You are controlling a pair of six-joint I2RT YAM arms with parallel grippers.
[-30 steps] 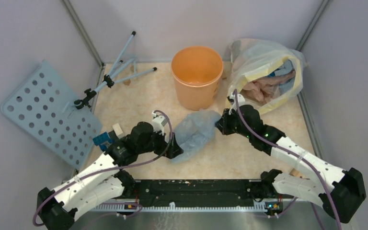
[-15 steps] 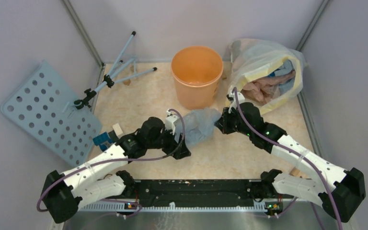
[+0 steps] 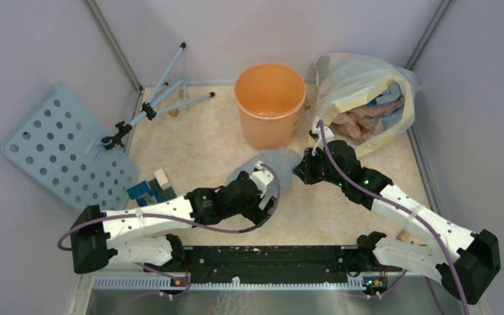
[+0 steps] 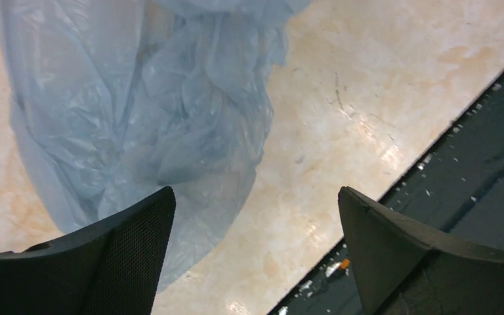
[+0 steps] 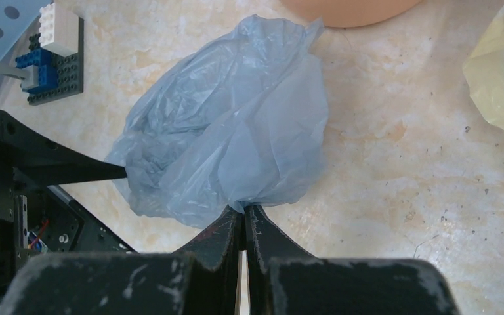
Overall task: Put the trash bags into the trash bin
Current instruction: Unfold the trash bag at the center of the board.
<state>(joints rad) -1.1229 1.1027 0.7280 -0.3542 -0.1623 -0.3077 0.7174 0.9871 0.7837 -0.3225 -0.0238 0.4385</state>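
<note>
A pale blue perforated board is leaned at the left edge of the beige marbled table; a small tripod is laid at the back left; a clear yellow-edged bag stuffed with cloth is set at the back right; toy blocks are stacked near the board.

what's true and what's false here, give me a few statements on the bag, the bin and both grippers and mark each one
1. The right gripper is shut on an edge of the trash bag. True.
2. The trash bag is inside the trash bin. False: it is outside, on the table in front of the bin.
3. The left gripper is open and holds nothing. True.
4. The trash bin lies tipped on its side. False: it stands upright, mouth up.
</note>
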